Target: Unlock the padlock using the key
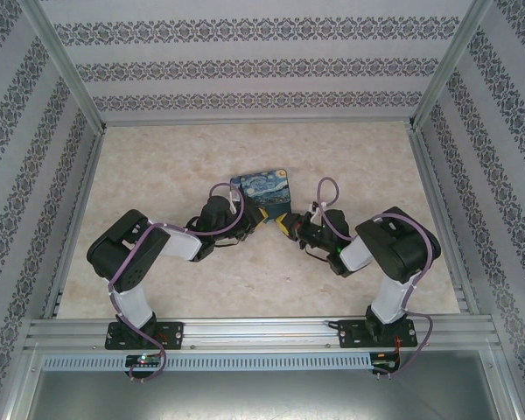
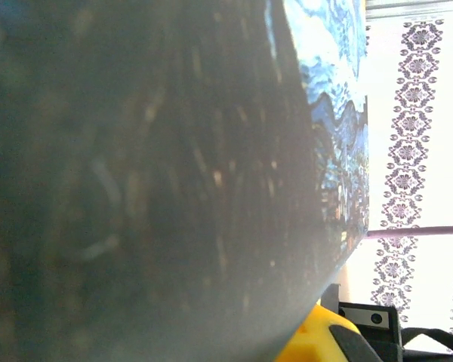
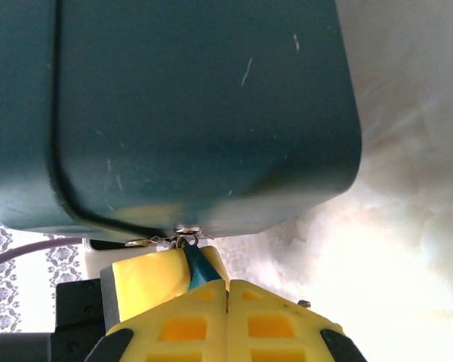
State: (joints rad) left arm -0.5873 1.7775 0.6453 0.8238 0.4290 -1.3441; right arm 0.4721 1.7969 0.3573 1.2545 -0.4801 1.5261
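A small blue-grey padlock [image 3: 197, 265] hangs from the metal latch [image 3: 183, 235] on the lower edge of the blue painted tin [image 3: 196, 105]. My left gripper [image 3: 187, 273] comes in from the left, and its yellow fingers [image 3: 145, 280] are shut on the padlock's body. My right gripper [image 3: 228, 290] sits just below the padlock with its yellow jaws pressed together. The key is hidden. From above, both grippers meet at the tin's [image 1: 262, 194] near edge, left gripper [image 1: 264, 216] and right gripper [image 1: 287, 226].
The tin's dark side [image 2: 158, 181] is pressed close against the left wrist camera, with its painted lid [image 2: 336, 128] at the right. Pale marble tabletop [image 1: 157, 166] lies all around. Patterned walls [image 1: 245, 61] and metal rails [image 1: 262, 332] enclose the workspace.
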